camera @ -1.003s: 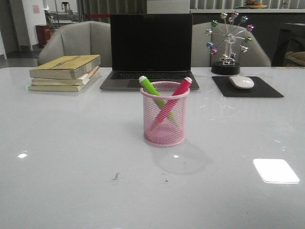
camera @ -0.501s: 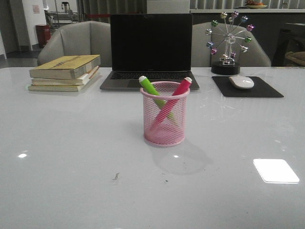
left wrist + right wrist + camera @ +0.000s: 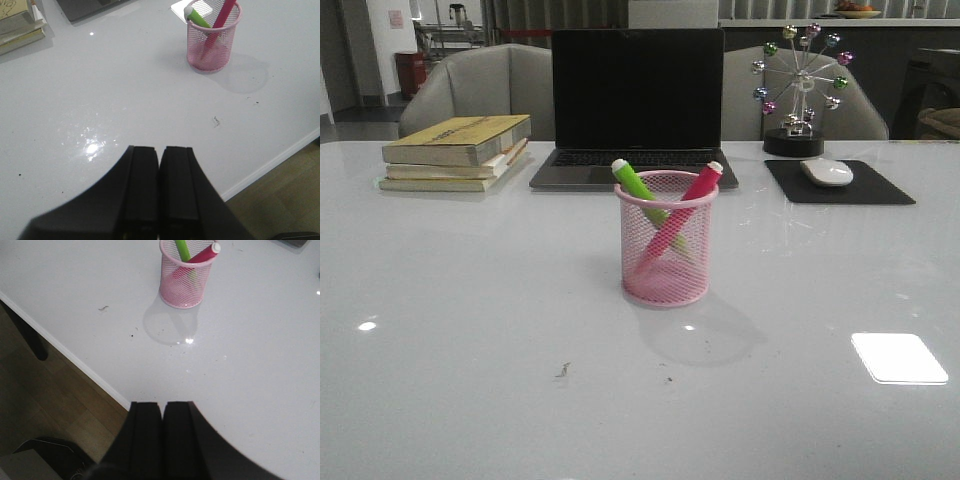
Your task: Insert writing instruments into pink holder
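Observation:
The pink mesh holder stands upright at the middle of the white table. Inside it the lime green marker leans left and the pink-red marker leans right, their shafts crossing and white ends above the rim. Both wrist views also show the pink holder with both markers in it. My left gripper is shut and empty, high over the table's near edge, far from the cup. My right gripper is shut and empty, over the near table edge. Neither gripper appears in the front view.
Behind the cup sit an open laptop, a stack of books at back left, a white mouse on a black pad and a ferris-wheel ornament at back right. The table's near edge borders wooden floor.

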You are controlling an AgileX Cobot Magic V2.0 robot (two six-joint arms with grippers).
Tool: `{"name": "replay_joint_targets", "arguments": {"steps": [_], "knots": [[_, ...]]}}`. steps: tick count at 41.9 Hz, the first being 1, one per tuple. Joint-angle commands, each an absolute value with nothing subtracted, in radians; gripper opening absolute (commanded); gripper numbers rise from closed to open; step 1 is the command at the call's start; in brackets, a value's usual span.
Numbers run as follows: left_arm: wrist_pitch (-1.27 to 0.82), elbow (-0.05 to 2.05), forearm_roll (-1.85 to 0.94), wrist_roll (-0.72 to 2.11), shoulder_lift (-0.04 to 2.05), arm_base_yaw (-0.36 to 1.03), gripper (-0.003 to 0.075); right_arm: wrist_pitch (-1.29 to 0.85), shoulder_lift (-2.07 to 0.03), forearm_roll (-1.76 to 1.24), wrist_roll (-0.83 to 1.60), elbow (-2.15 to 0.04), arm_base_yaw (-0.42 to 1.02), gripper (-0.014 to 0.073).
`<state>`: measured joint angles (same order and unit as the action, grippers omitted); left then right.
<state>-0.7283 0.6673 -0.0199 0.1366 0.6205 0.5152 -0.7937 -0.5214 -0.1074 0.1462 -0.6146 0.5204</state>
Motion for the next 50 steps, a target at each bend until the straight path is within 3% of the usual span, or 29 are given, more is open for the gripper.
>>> {"name": "replay_joint_targets", "arguments": {"steps": [1,5,9,19,25,32,50], "knots": [[-0.658,0.695,-0.023,0.125,0.619,0.513,0.0091,-0.731,-0.523,-0.114,0.144,-0.642,0.513,0.0057],[-0.65,0.681,0.036,0.125,0.578,0.503,0.0091,-0.731,-0.523,-0.114,0.144,-0.642,0.513,0.0057],[-0.583,0.618,0.048,0.125,0.488,0.408,0.0092,-0.733,-0.523,-0.114,0.144,-0.642,0.513,0.0057],[-0.182,0.247,0.038,0.125,0.184,0.136,0.0092,-0.732,-0.523,-0.115,0.144,-0.642,0.513,0.0057],[-0.051,0.08,-0.04,0.125,0.077,0.032,0.0092,-0.732,-0.523,-0.115,0.144,-0.642,0.513,0.0057],[0.011,-0.009,-0.066,0.125,0.001,0.009,0.0092,-0.732,-0.523,-0.115,0.144,-0.642,0.513,0.0057],[0.053,-0.01,-0.084,0.125,-0.025,0.065,0.0092,-0.734,-0.524,-0.115,0.144,-0.642,0.513,0.0057]]}}
